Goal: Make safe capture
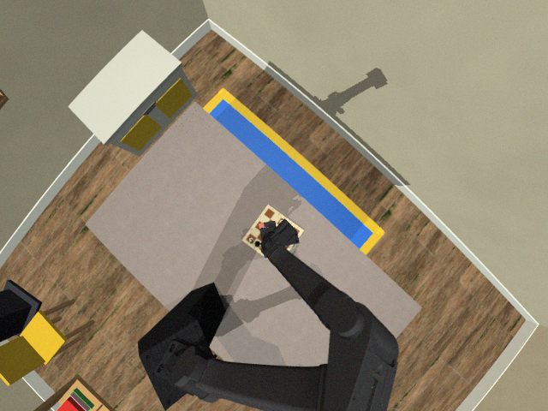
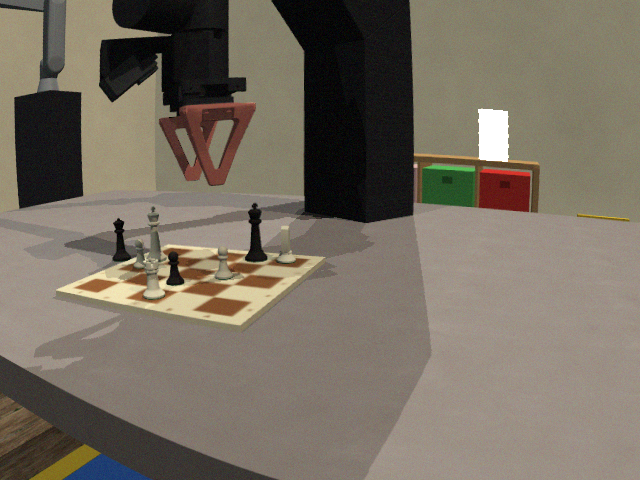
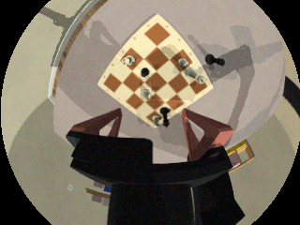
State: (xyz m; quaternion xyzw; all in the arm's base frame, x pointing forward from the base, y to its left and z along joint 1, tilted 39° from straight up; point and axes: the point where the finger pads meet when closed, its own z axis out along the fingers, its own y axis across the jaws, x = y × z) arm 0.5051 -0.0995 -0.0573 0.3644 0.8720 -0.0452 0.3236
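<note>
The small chessboard (image 2: 223,307) (image 3: 157,32) (image 1: 269,213) lies on the grey table (image 2: 491,320). On it stand a tall white king (image 2: 153,233), a white pawn (image 2: 139,253), a white piece (image 2: 151,279) at the front, a black pawn (image 2: 174,268) (image 3: 145,71), another white pawn (image 2: 222,263), a tall black piece (image 2: 254,233) (image 3: 164,114) and a white piece (image 2: 284,245). A black piece (image 2: 120,240) (image 3: 214,59) stands upright on the table just off the board's edge. My gripper (image 2: 203,178) (image 3: 151,111) (image 1: 263,226) is open and empty, high above the board.
The arm's dark column (image 2: 356,103) stands behind the board. A wooden shelf with green and red bins (image 2: 475,186) is beyond the table. A white cabinet (image 1: 128,84) and a blue and yellow mat (image 1: 292,168) lie beside the table.
</note>
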